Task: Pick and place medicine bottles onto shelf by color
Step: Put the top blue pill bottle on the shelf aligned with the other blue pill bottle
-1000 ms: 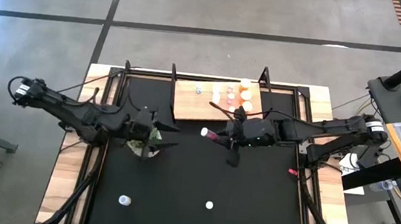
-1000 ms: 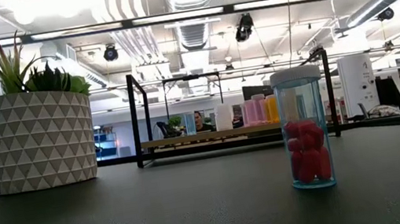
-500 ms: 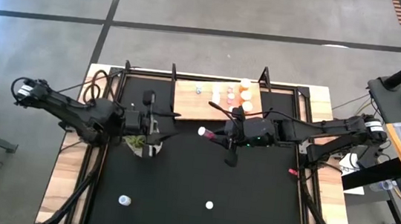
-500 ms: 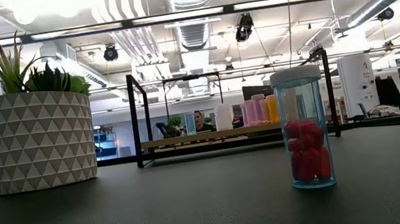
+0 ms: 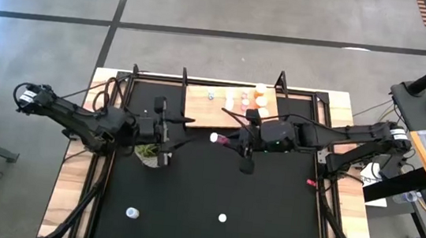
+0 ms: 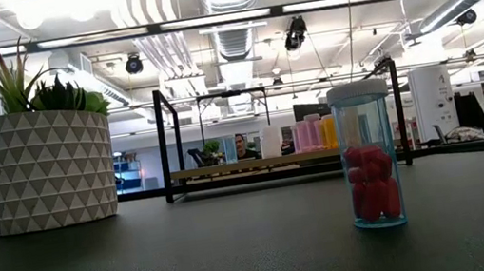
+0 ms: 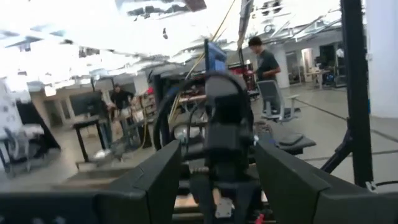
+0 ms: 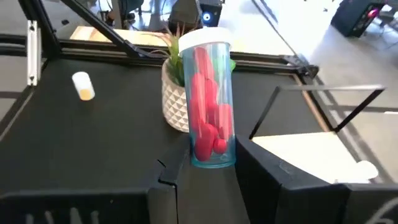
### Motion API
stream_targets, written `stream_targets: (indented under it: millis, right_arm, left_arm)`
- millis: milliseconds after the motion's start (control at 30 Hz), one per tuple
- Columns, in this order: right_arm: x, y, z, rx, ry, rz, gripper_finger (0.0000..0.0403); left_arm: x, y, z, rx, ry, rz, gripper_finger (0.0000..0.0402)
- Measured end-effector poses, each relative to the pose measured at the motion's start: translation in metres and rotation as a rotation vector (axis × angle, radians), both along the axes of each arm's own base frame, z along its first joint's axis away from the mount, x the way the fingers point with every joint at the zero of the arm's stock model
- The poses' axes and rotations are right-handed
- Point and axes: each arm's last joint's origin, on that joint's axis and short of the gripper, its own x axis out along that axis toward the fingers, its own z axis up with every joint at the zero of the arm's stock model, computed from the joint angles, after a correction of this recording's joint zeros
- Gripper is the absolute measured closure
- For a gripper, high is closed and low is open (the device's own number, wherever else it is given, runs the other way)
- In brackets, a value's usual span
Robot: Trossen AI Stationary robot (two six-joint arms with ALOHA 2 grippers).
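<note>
1. Above the middle of the black surface [image 5: 267, 204], the right tool [image 5: 229, 142] pinched a red-filled bottle [image 8: 209, 106] by its base, carried sideways with its cap leading, near the shelf [image 5: 206, 110].
2. With so little of the bottle gripped, it could tilt or slip out during the move.
3. On the shelf, white, pink and orange bottles [image 5: 250, 101] stood close together; a careless placement could topple them or land in the wrong colour group.
4. Over the potted plant [image 5: 148, 152], the left tool [image 7: 217, 205] hung spread and empty.
</note>
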Motion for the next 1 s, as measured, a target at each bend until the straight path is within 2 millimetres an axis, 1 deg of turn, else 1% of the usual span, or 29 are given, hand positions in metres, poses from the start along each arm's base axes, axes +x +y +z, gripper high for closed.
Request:
stream_targets:
  millis: [200,400,567,633,867,1000]
  right_arm:
    - [0.0,-0.007,0.019,-0.01,-0.04,-0.02,0.0303]
    - [0.0,-0.008,0.033,-0.028,-0.079,-0.013,0.0303]
    - [0.0,-0.008,0.044,0.021,-0.118,-0.029,0.0303]
    - [0.0,-0.008,0.047,0.035,-0.136,-0.033,0.0303]
    - [0.002,-0.007,0.05,0.085,-0.183,-0.048,0.0303]
    - [0.008,-0.007,0.051,0.096,-0.188,-0.051,0.0303]
  left_arm:
    - [0.002,0.002,-0.006,-0.095,0.037,0.003,0.0212]
    - [0.002,0.002,-0.008,-0.092,0.059,0.002,0.0212]
    - [0.003,0.004,-0.01,-0.085,0.081,0.014,0.0212]
    - [0.004,0.006,-0.012,-0.078,0.107,0.024,0.0212]
    - [0.003,0.009,-0.006,-0.085,0.085,0.037,0.0212]
    - [0.004,0.013,-0.005,-0.098,0.081,0.048,0.0212]
